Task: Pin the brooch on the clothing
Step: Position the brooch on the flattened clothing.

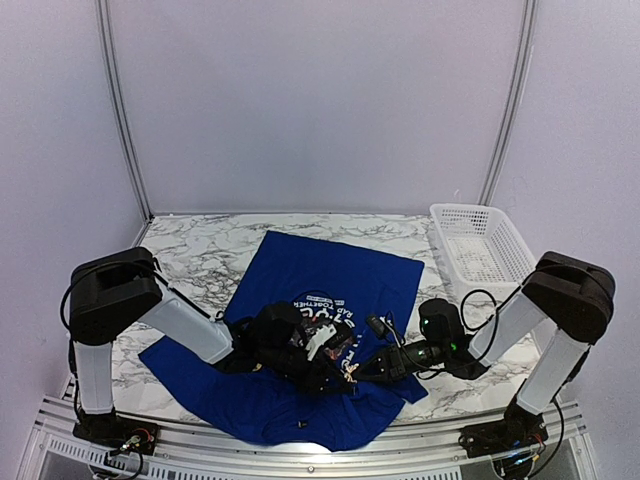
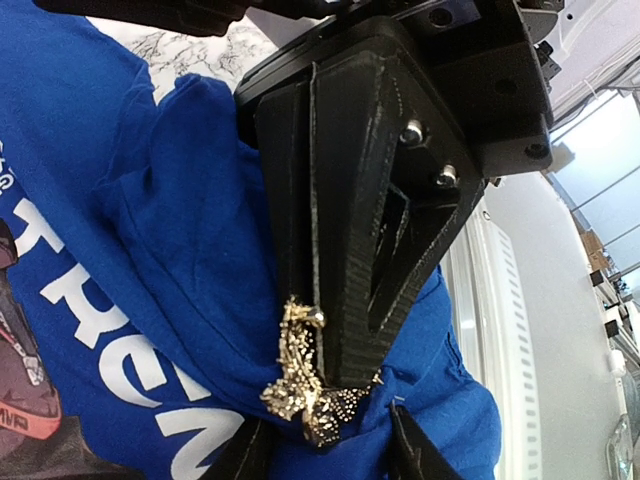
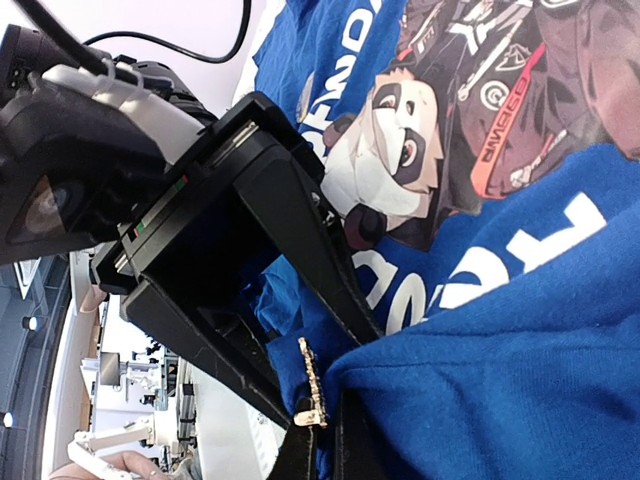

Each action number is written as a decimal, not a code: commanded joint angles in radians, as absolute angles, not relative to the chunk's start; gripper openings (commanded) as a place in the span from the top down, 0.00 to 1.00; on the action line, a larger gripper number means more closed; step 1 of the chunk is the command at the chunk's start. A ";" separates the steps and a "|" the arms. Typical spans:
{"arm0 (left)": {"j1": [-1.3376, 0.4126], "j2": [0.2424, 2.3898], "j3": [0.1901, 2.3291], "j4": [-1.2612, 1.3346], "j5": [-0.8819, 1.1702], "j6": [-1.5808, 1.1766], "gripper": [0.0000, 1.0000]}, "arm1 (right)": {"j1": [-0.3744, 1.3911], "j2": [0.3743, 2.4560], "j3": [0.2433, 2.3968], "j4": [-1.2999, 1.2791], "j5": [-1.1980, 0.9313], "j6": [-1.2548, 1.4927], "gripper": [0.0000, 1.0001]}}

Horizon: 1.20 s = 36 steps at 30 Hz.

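Mid-pinning: the right gripper holds the gold brooch (image 2: 292, 388) at a bunched T-shirt (image 2: 150, 250) fold, fastening unconfirmed; the left gripper's fingers are still open around the cloth.

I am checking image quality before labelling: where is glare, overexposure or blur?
Top external: even light, one glare spot on the metal rail at the near edge. Left wrist: the brooch is sharp, the background at right is washed out. Right wrist: the clothing's panda print is sharp, the bottom-left corner is bright and blurred.
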<state>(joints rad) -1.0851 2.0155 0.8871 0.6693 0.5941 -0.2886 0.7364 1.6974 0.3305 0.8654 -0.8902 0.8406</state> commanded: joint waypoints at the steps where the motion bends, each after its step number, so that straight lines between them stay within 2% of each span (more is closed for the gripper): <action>1: -1.077 2.009 0.915 0.692 0.613 -0.297 0.63 | 0.736 1.713 0.347 0.912 -0.907 0.847 1.00; 13: -1.069 2.016 0.944 0.696 0.655 -0.336 0.89 | 0.735 1.712 0.347 0.905 -0.909 0.839 1.00; 16: -1.069 2.007 0.939 0.698 0.662 -0.339 1.00 | 0.736 1.709 0.350 0.900 -0.910 0.832 1.00; 21: -1.069 1.988 0.936 0.698 0.680 -0.349 1.00 | 0.736 1.692 0.362 0.847 -0.915 0.792 1.00; 27: -1.065 1.951 0.919 0.698 0.698 -0.373 1.00 | 0.736 1.580 0.393 0.593 -0.857 0.619 0.74; 30: -1.058 1.921 0.897 0.698 0.698 -0.381 1.00 | 0.736 1.490 0.402 0.415 -0.761 0.509 0.68; 36: -1.052 1.873 0.894 0.685 0.711 -0.402 1.00 | 0.804 1.390 0.387 0.393 -0.636 0.429 0.57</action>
<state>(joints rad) -1.0550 1.9400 0.9005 0.6601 0.6693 -0.3866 0.7467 1.4391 0.3752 0.4931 -0.7628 0.5446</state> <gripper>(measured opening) 0.045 0.397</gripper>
